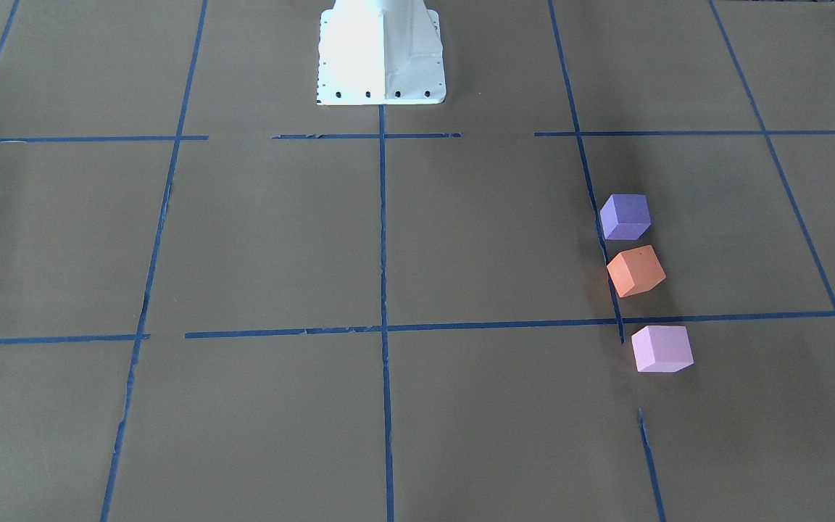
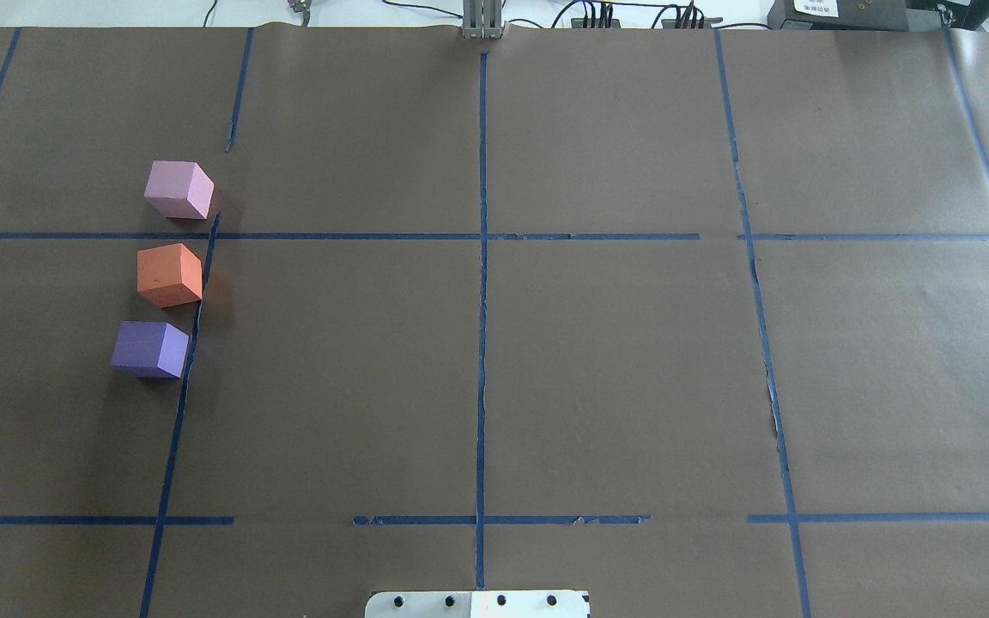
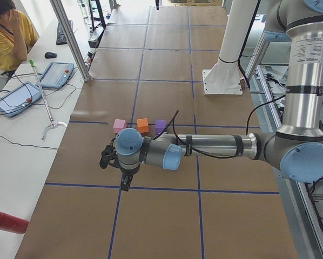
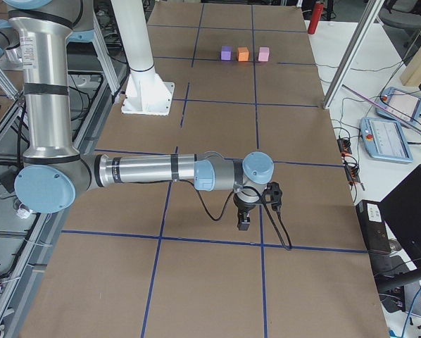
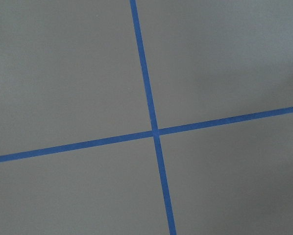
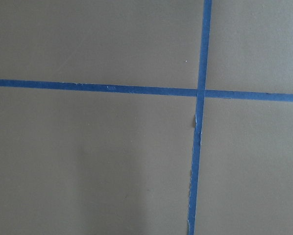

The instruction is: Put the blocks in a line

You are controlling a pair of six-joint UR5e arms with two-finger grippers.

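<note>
The left jaws hang off the end of the left arm (image 3: 204,145), low over the table (image 2: 615,378), and show only from the side, so I cannot tell whether they are released or clenched. The left wrist view shows nothing between them, only brown paper and a crossing of blue tape (image 5: 155,130). The right jaws, at the end of the right arm (image 4: 147,170), are in the same case: their state cannot be read, and the right wrist view shows only paper and tape.

All three blocks sit on the robot's left side of the table, clear of both arms. The purple block (image 2: 149,348) is nearest the robot, the orange block (image 2: 169,275) is in the middle and the pink block (image 2: 178,190) is farthest. They form a slightly slanted row just beside a tape line (image 2: 185,378), with small gaps between them and each turned a little differently.

The line looks made. At most, evening the spacing or squaring the cubes remains.
</note>
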